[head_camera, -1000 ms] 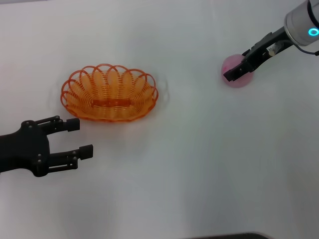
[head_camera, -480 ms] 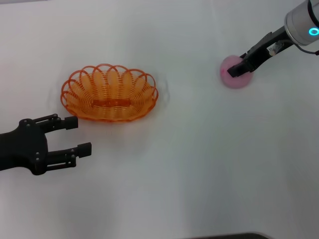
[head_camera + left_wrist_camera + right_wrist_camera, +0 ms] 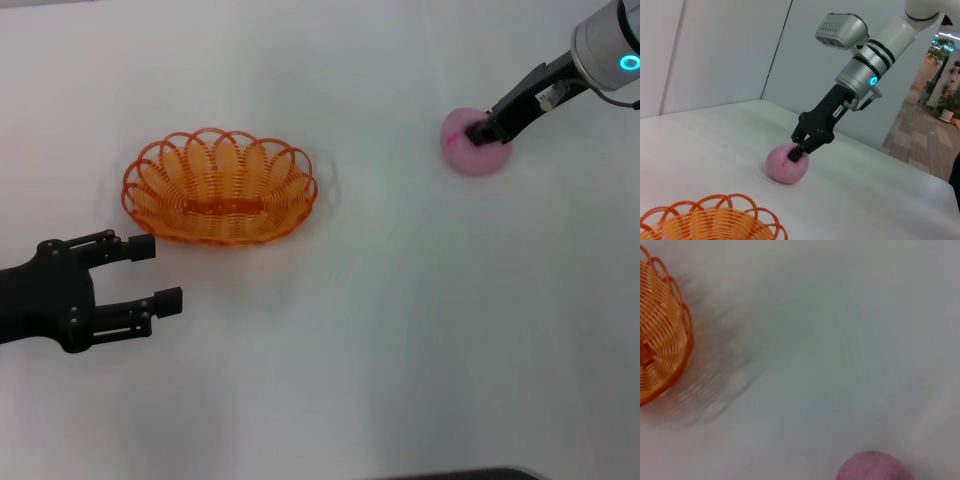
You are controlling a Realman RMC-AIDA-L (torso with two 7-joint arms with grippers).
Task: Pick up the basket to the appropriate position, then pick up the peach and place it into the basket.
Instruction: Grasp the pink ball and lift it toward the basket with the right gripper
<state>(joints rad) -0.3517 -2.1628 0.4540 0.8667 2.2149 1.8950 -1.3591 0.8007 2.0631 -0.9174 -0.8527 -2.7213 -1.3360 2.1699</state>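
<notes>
Gripping the peach (image 3: 472,155) on the far right of the surface (image 3: 400,330), the right gripper (image 3: 487,131) is closing its jaws on it, while the basket (image 3: 219,186) is sitting well apart by the wide-open left gripper (image 3: 155,272), leaving lift and placement undone.

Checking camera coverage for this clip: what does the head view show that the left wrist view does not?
Only the head view shows the left gripper, open beside the basket, and the whole basket. Only the left wrist view shows walls and a corridor behind the table. Both show the right gripper at the peach on the white table.
</notes>
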